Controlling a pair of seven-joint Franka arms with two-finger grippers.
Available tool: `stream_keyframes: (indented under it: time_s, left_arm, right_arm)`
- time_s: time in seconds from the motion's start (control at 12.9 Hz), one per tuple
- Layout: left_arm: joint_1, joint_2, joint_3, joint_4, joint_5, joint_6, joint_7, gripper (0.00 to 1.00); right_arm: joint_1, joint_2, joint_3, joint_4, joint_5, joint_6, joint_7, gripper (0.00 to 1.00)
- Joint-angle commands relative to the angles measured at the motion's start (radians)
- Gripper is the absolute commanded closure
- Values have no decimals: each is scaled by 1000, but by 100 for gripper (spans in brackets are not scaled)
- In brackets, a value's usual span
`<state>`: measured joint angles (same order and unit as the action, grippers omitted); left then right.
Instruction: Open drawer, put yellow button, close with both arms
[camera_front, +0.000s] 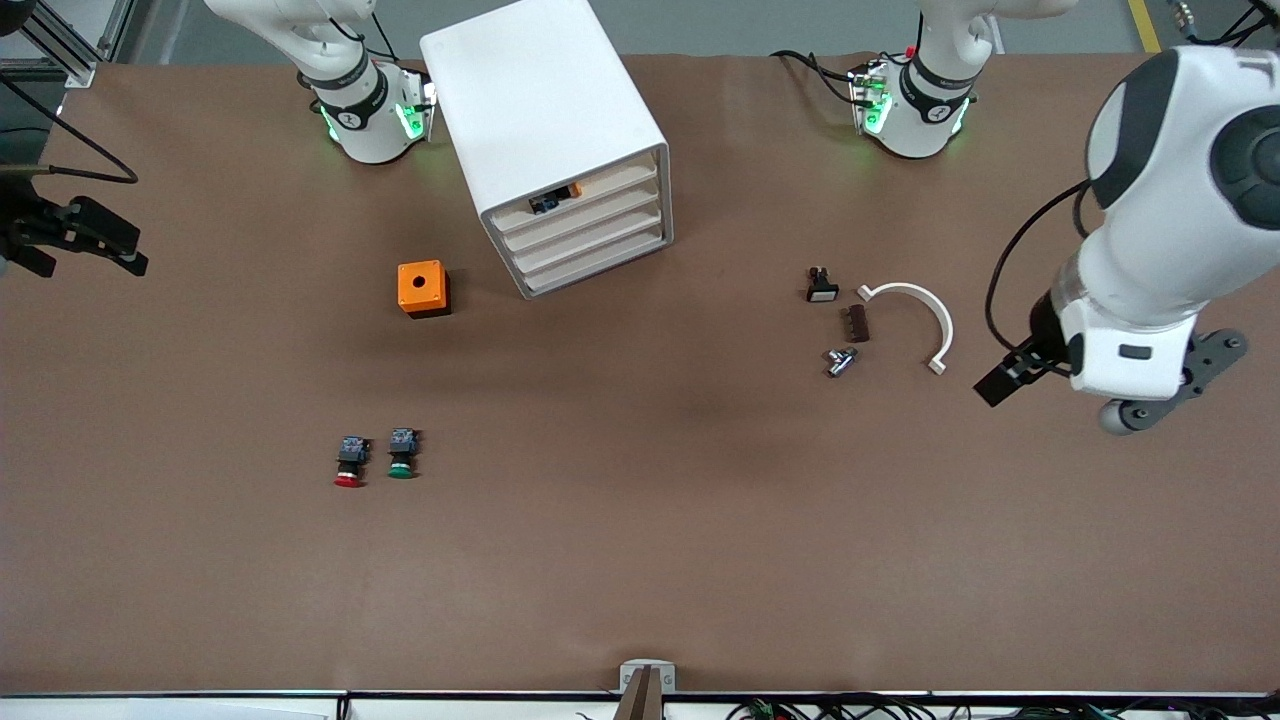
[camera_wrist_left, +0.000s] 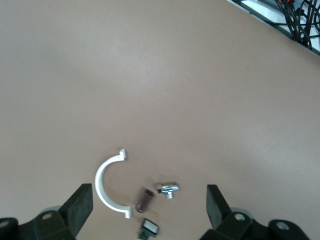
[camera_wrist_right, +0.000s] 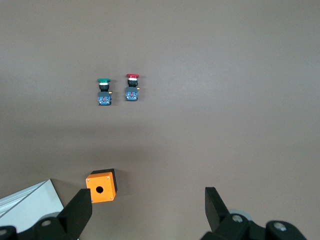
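Note:
The white cabinet (camera_front: 545, 110) stands near the robots' bases, its four drawers facing the front camera. The yellow button (camera_front: 556, 198) lies in the topmost drawer (camera_front: 610, 180), whose front looks in line with the three lower drawers. My left gripper (camera_front: 1008, 376) (camera_wrist_left: 149, 207) hangs open and empty over the left arm's end of the table, above a cluster of small parts. My right gripper (camera_front: 105, 243) (camera_wrist_right: 147, 210) is open and empty, up in the air at the right arm's end of the table. Its wrist view looks down on the orange box and a corner of the cabinet (camera_wrist_right: 27, 202).
An orange box (camera_front: 422, 288) (camera_wrist_right: 101, 186) with a hole sits beside the cabinet. A red-capped switch (camera_front: 349, 464) (camera_wrist_right: 131, 88) and a green-capped switch (camera_front: 402, 455) (camera_wrist_right: 103, 91) lie nearer the front camera. A white arc (camera_front: 915, 315) (camera_wrist_left: 107, 187), brown piece (camera_front: 858, 323), metal part (camera_front: 840, 361) and black switch (camera_front: 821, 286) lie near the left gripper.

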<state>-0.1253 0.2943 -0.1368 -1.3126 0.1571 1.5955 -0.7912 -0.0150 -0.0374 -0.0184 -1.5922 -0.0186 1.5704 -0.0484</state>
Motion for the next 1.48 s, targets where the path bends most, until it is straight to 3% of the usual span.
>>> stream_keyframes:
  time_s: [0.0, 0.31, 0.7, 1.4]
  left_arm:
    - [24, -66, 29, -33, -14, -16, 174, 0]
    - [30, -159, 75, -94, -53, -19, 380, 0]
    - [90, -358, 86, -310, -103, -14, 605, 0]
    - [82, -431, 34, -382, -105, -51, 641, 0]
  right_arm:
    - [6, -1, 2, 12, -12, -20, 2, 0]
    - [3, 1, 2, 12, -12, -20, 2, 0]
    - [3, 1, 2, 11, -11, -21, 2, 0]
    - [16, -2, -6, 11, -11, -35, 2, 0]
